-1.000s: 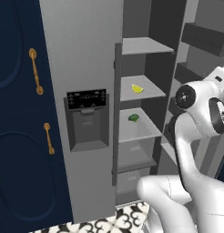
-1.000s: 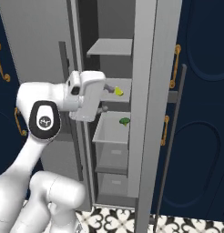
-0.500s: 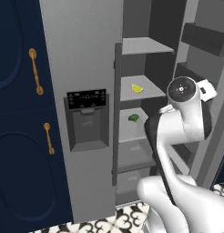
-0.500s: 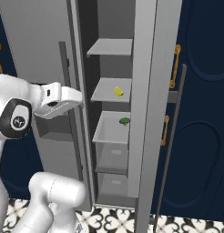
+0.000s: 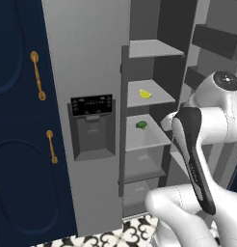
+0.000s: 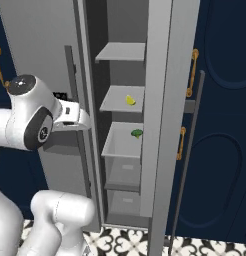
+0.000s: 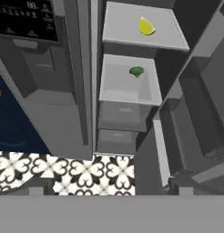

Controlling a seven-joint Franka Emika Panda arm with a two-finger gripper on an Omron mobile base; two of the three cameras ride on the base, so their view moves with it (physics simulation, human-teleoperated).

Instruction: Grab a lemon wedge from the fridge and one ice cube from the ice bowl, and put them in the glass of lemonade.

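Resting on smooth grey fridge (image 5: 98, 58) shelf: glossy crescent lemon wedge (image 5: 145, 94).

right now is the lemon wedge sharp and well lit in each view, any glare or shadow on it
Left base view: lemon wedge small but crisp, evenly lit, no glare. Right base view: wedge clear, fridge interior dim behind it. Hand view: wedge largest, slightly soft, no glare.
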